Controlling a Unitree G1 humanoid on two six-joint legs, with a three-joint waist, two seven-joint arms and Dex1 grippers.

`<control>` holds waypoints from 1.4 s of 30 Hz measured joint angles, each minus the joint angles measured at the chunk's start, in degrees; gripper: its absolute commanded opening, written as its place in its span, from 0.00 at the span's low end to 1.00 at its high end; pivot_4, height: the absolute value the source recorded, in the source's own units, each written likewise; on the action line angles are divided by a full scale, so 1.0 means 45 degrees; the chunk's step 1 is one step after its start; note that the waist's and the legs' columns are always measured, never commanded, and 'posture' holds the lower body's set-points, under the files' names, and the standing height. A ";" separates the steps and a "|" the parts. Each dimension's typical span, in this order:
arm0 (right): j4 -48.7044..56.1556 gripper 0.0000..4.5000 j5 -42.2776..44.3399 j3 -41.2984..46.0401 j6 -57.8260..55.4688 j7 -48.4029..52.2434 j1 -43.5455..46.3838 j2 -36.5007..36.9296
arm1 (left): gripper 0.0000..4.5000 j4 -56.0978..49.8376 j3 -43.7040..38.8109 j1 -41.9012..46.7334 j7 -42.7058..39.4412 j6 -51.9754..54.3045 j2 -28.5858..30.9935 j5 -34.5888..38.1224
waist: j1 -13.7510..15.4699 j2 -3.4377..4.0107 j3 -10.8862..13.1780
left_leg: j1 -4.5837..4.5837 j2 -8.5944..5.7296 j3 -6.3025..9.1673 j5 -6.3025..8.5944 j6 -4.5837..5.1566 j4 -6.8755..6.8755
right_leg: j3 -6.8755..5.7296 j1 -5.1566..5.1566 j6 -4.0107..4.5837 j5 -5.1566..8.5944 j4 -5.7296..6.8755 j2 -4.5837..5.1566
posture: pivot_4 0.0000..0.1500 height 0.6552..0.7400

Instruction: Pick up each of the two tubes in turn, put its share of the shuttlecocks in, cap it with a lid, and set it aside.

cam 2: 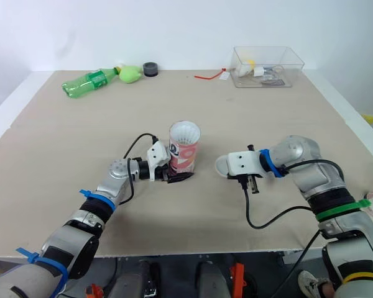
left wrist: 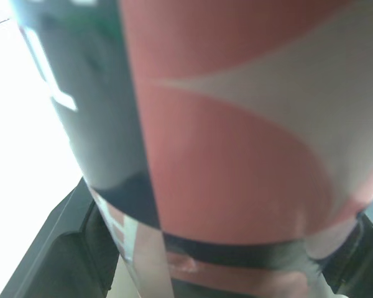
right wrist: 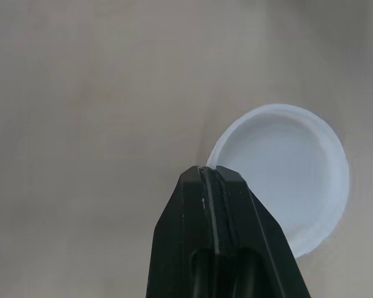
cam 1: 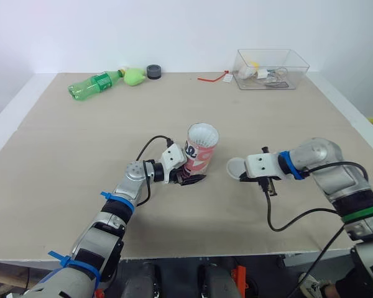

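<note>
The tube (cam 1: pixel 201 151) stands upright just left of the middle of the frame, pink and white with a dark strip down one side. Its mouth is open, and the white feathers of a shuttlecock (cam 1: pixel 202 133) show inside. The left claw (cam 1: pixel 189 178) pinches the tube low down at its base, one black finger on each side, coming in from the lower left.

Just to the right of the tube, near but apart from it, is a round white lid (right wrist: pixel 286 167). The right claw (right wrist: pixel 209 171) reaches in from the right, its two fingers pressed together on the lid's rim.

Both sit on a beige table (cam 1: pixel 81 143). In the upper left lies a green bottle (cam 1: pixel 93 85) on its side, with a small black cap (cam 1: pixel 153 71) beside it. A clear box (cam 1: pixel 301 62) holding small bits sits in the upper right.
</note>
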State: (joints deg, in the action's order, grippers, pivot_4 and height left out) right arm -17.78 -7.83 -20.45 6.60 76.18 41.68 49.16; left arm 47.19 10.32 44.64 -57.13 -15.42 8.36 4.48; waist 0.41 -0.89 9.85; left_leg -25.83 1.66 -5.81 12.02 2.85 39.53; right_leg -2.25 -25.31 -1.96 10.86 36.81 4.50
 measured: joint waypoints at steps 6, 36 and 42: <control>-0.0337 0.01 0.0005 0.0066 0.0077 0.0019 0.0157 -0.0364 | 0.81 -0.0024 -0.0018 -0.0051 -0.0007 0.0000 0.0069 0.0005 | -0.0022 0.0000 0.0000 | 0.0014 0.0020 -0.0009 -0.0001 -0.0003 -0.0001 | -0.0002 0.0000 0.0033 -0.0016 0.0002 -0.0013 | 1.00 1.00; 0.0367 0.01 0.3674 0.3058 -0.3424 -0.1406 -0.0827 -0.1793 | 0.81 -0.0134 -0.0055 -0.0226 0.0071 -0.0246 0.0240 0.0069 | 0.0005 0.0002 0.0000 | 0.0016 0.0019 -0.0011 -0.0005 -0.0009 -0.0005 | -0.0011 -0.0001 0.0069 -0.0037 0.0009 -0.0003 | 1.00 1.00; 0.0347 0.01 0.3638 0.3191 -0.2399 -0.0721 0.0164 -0.0764 | 0.81 0.0027 -0.0342 -0.0265 0.0044 -0.0235 0.0261 0.0238 | -0.0014 0.0002 0.0000 | 0.0019 0.0025 -0.0010 -0.0005 -0.0009 -0.0012 | -0.0013 -0.0005 0.0074 -0.0032 0.0009 -0.0015 | 1.00 1.00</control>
State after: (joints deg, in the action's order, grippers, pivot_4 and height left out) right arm -16.22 8.54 -6.09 -4.19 72.94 42.42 45.72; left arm 47.31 8.78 43.44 -56.93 -16.47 9.54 5.55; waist 0.35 -0.88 9.85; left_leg -25.75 1.78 -5.86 12.00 2.80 39.48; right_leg -2.30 -25.34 -1.62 10.72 36.85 4.44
